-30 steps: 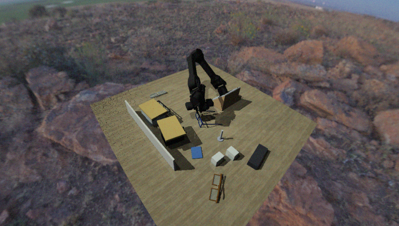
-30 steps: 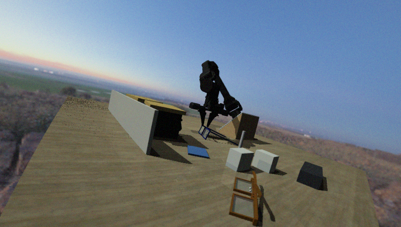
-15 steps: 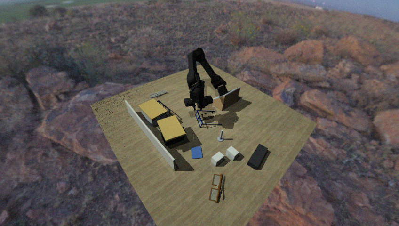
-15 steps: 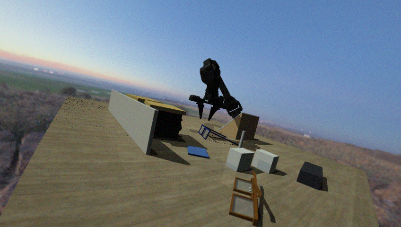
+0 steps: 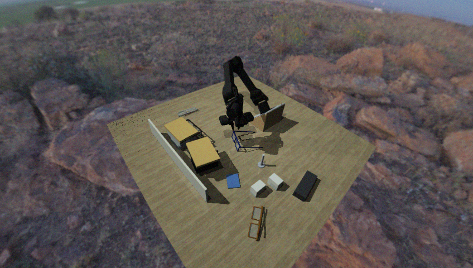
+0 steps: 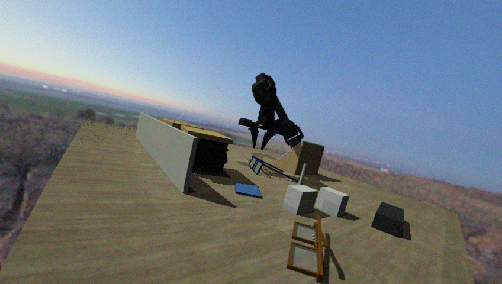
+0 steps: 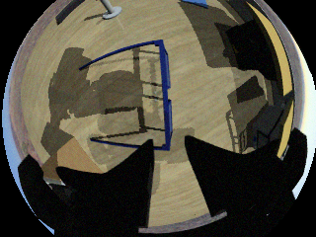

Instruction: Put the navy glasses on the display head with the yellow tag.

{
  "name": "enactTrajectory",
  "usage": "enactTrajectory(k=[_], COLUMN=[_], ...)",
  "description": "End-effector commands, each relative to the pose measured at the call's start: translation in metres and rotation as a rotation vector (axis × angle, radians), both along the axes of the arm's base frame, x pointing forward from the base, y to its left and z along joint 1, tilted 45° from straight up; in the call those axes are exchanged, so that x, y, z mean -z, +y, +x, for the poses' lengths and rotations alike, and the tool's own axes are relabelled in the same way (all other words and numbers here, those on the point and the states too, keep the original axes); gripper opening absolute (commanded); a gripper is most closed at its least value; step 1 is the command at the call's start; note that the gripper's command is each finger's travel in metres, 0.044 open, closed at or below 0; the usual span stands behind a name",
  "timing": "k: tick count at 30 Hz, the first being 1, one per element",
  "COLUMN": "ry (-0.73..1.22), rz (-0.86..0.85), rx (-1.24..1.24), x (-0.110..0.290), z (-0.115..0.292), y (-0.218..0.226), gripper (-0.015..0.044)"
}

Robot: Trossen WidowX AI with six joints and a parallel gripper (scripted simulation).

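The navy glasses (image 5: pixel 250 147) (image 6: pixel 260 167) (image 7: pixel 168 118) rest on the table, front frame raised and temples reaching away from the display heads. My gripper (image 5: pixel 235 128) (image 6: pixel 258 147) (image 7: pixel 169 141) is partly open and empty, above the end of the front frame nearer the arm base, with a visible gap below the fingertips. The nearer display head (image 6: pixel 211 154) (image 7: pixel 252 46) is dark, under a yellow panel (image 5: pixel 203 152). The farther head is mostly hidden under another yellow panel (image 5: pixel 182 128), with a thin dark frame (image 5: pixel 196 127) at its side. I cannot tell which head has the yellow tag.
A long pale wall (image 5: pixel 179 162) (image 6: pixel 165 151) stands behind the heads. A wedge-shaped stand (image 5: pixel 267 120) (image 6: pixel 309 158) is near the arm. A grey post (image 5: pixel 262 162) (image 6: pixel 302 174), blue plate (image 5: pixel 233 181) (image 6: pixel 248 190), two white blocks, a black block (image 5: pixel 305 186) and orange-brown glasses (image 5: pixel 260 219) lie farther out.
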State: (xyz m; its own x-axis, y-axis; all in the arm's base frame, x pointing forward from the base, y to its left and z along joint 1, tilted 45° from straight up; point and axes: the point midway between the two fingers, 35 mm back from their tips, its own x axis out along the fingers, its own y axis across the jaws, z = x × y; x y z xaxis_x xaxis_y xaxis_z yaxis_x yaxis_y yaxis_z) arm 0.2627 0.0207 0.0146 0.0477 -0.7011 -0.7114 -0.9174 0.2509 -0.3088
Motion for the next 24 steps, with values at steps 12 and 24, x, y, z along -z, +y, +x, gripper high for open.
enactTrajectory(k=[12, 24], ry=[-0.002, -0.002], rz=[0.004, 0.003], rx=[0.005, 0.005], x=[0.015, 0.029], z=[0.002, 0.003], y=[-0.013, -0.027], gripper=[0.014, 0.014])
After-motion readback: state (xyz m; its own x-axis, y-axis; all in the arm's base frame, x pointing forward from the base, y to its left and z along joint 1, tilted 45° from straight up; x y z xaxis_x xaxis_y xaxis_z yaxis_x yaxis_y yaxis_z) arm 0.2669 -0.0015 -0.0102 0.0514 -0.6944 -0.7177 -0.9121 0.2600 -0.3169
